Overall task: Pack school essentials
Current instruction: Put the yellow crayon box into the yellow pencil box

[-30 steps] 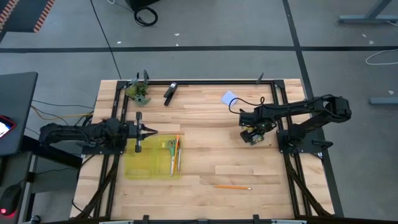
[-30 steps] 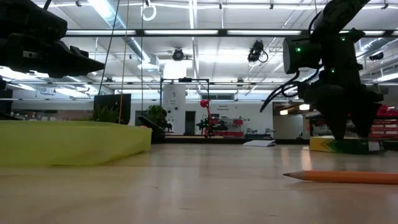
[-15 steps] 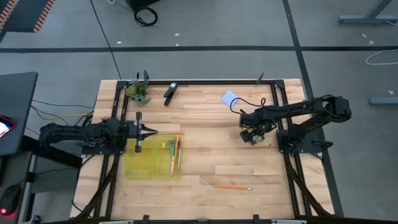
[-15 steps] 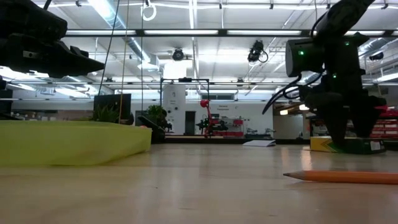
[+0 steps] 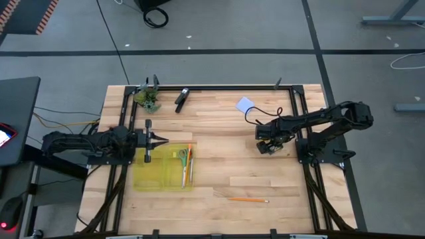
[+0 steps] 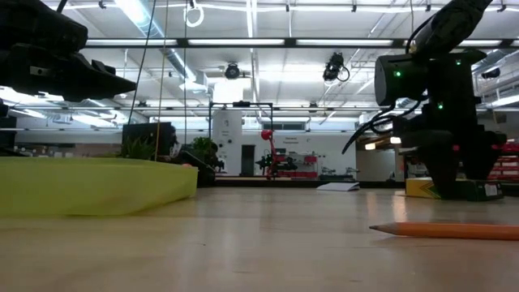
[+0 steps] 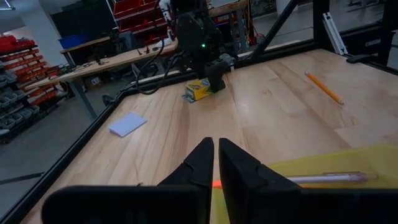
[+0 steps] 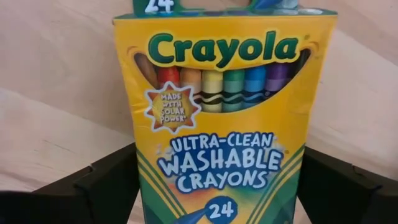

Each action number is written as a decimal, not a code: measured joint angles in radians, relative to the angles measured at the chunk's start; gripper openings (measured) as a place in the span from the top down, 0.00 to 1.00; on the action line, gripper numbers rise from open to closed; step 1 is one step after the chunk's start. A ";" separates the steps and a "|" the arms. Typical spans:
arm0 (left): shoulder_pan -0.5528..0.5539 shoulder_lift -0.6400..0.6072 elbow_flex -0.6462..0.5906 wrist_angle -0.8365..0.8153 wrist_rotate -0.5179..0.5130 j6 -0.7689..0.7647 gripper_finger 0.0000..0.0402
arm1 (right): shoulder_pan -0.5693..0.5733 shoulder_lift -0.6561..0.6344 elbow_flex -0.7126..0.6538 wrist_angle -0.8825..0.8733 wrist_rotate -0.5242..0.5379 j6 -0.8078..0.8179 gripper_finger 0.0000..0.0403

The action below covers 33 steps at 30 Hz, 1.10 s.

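A: Item one, the container. What are you seeing?

B: You are looking at a yellow pouch (image 5: 163, 170) lying flat on the table (image 5: 219, 159), directly beneath and just ahead of the left gripper (image 5: 161, 139). Inside it, green-handled scissors (image 5: 182, 158) are lying beside orange pencils (image 5: 189, 164), and the left wrist view is showing a pale pen (image 7: 323, 178) lying across the yellow surface just past the fingertips.

A: And that gripper?

B: Its fingers are sitting nearly together, only a thin slit between them, gripping nothing.

A: Item two, the right gripper (image 5: 269, 146).

B: It is pointing down over the crayon box (image 8: 221, 118). In the right wrist view you are seeing its two dark fingers (image 8: 99, 186) standing wide, one on each side of the box; whether they are touching it, you cannot tell. The box is lying on the table, well apart from the pouch.

A: Loose items?

B: One orange pencil (image 5: 249, 199) is lying on the table, well apart from both grippers. A pale blue notepad (image 5: 245, 104) is lying near the right arm, beyond its gripper. A black oblong tool (image 5: 181, 99) and a green leafy clump (image 5: 149, 98) are sitting beyond the left gripper, near the table's far edge.
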 joint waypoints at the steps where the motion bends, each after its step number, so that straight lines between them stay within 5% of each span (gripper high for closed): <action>1: 0.000 0.000 0.000 0.000 0.000 0.000 0.92 | 0.000 0.001 0.000 0.001 0.001 0.000 0.06; 14: 0.000 0.000 0.000 0.000 0.000 0.001 0.92 | 0.000 0.005 0.014 0.004 0.001 -0.049 0.20; 33: 0.000 0.000 0.000 0.000 0.000 0.000 0.93 | 0.000 0.007 0.183 0.108 0.008 -0.179 0.20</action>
